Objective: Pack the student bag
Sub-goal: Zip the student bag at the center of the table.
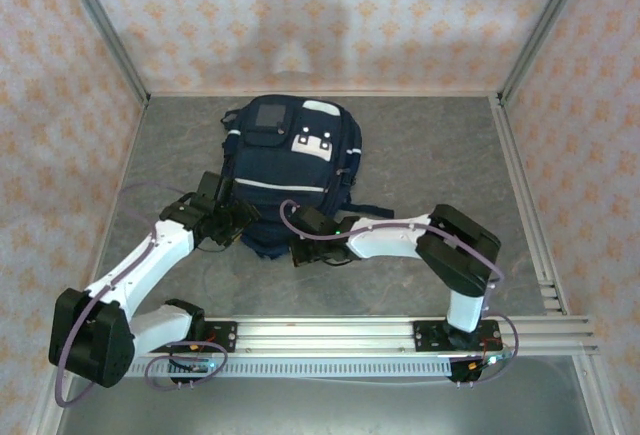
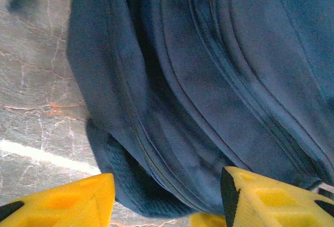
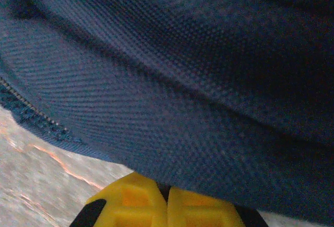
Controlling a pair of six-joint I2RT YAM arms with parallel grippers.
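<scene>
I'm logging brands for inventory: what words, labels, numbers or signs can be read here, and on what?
None can be read.
The student bag carries a grey square patch and white patches, but any print on them is too small to make out; up close its navy fabric bears no lettering.

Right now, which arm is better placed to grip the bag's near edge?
Left. The left gripper is open, straddling the student bag's near edge; the right gripper is shut against the fabric.
</scene>
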